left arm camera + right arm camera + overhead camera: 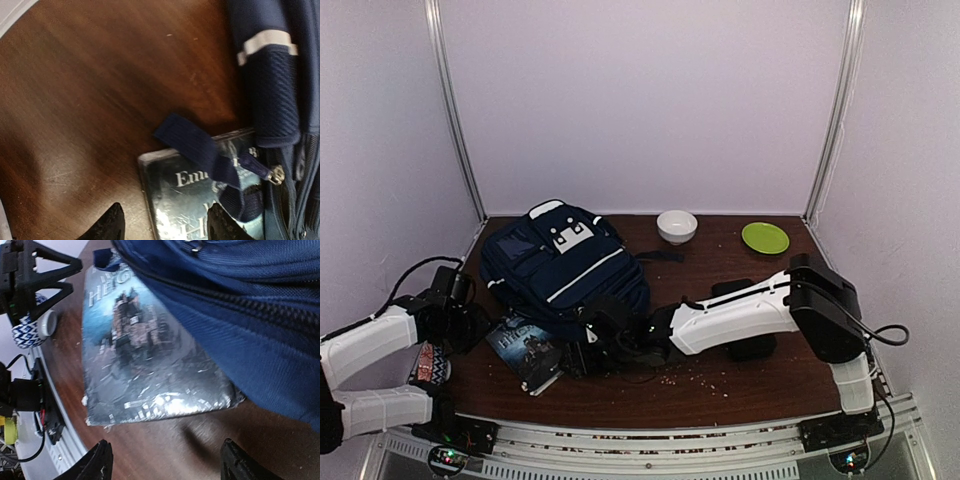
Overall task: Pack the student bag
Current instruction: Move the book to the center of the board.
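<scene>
My left end effector hung open over the book (edge under the student bag); right end effector open too.

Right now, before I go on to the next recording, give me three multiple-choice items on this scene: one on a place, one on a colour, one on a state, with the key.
1. Relative to the student bag, the book lies:
A. on top of it
B. at its near edge, partly under it
C. far behind it

2. The plate at the back right is:
A. green
B. red
C. white

3. The left gripper is:
A. shut on the book
B. shut on a strap
C. open, holding nothing

Key:
1 B, the bag's fabric overlaps the book's cover in the right wrist view.
2 A, it shows bright green from above.
3 C, its fingers stand wide apart and grip nothing.
</scene>
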{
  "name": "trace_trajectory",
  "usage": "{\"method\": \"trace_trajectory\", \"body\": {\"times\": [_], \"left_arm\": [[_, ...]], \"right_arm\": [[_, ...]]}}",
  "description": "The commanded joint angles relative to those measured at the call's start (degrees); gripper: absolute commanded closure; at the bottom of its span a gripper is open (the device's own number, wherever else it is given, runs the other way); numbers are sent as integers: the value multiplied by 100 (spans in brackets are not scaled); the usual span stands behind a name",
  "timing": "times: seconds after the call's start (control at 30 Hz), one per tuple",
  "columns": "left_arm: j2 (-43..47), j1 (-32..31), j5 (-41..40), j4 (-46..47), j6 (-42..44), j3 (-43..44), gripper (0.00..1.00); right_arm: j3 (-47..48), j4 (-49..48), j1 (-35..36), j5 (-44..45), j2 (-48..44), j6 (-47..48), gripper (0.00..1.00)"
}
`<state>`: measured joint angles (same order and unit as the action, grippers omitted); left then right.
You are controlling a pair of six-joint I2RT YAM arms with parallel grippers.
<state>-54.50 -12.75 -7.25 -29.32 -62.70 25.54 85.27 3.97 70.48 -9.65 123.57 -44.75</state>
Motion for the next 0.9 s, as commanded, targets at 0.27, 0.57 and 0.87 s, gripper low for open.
{"method": "trace_trajectory", "body": {"times": [0.27, 0.57, 0.87], "left_arm": [[-641, 318, 408, 1092, -524, -436, 4], [-1025, 313, 1070, 1886, -445, -772, 12], [-562, -338, 1370, 1994, -566, -1239, 29]], "right_arm": [[1192, 800, -387, 267, 808, 214, 24], [1646, 1071, -346, -439, 1061, 471, 47], [187, 564, -69, -682, 55, 341, 77]]}}
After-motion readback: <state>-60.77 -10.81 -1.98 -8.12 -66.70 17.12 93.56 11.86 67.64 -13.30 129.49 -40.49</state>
